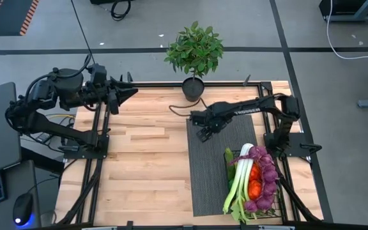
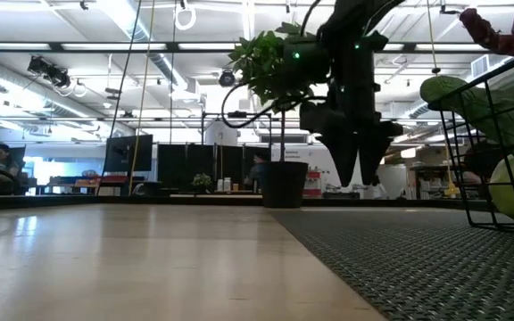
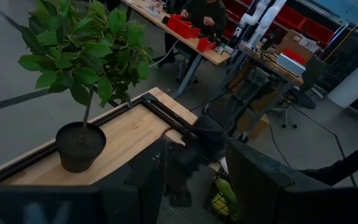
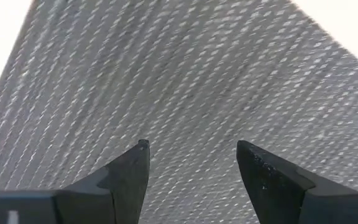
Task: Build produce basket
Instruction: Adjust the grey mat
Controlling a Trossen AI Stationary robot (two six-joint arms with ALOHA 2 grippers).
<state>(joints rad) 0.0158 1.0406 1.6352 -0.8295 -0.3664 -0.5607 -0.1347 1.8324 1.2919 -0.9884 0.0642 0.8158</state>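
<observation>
Hovering over the far end of the ribbed mat (image 1: 213, 160), the right gripper (image 1: 204, 134) points its two fingers (image 4: 129, 174) down at the weave with a clear gap between them and nothing held; the low view shows the tips (image 2: 357, 169) above the mat surface, not touching it. Landmark for all positions: the mat. The basket (image 1: 260, 207) sits at the mat's near right corner, well apart from the right gripper, and it is already loaded with produce: a white-green leek (image 1: 237, 182) lies lengthwise along the side nearest the mat's centre, a string of purple onions runs along the opposite side, and red-orange pieces (image 1: 255, 181) show between them. Green leafy ends (image 1: 238, 211) hang over the basket's near edge. A potted plant (image 1: 195, 54) stands just beyond the mat's far edge, near the right gripper. The left gripper (image 1: 125, 93) waits well to the left of the mat, at the far left corner of the wooden table (image 1: 139, 166), raised clear of the surface, fingers parted and empty, aimed toward the plant.
</observation>
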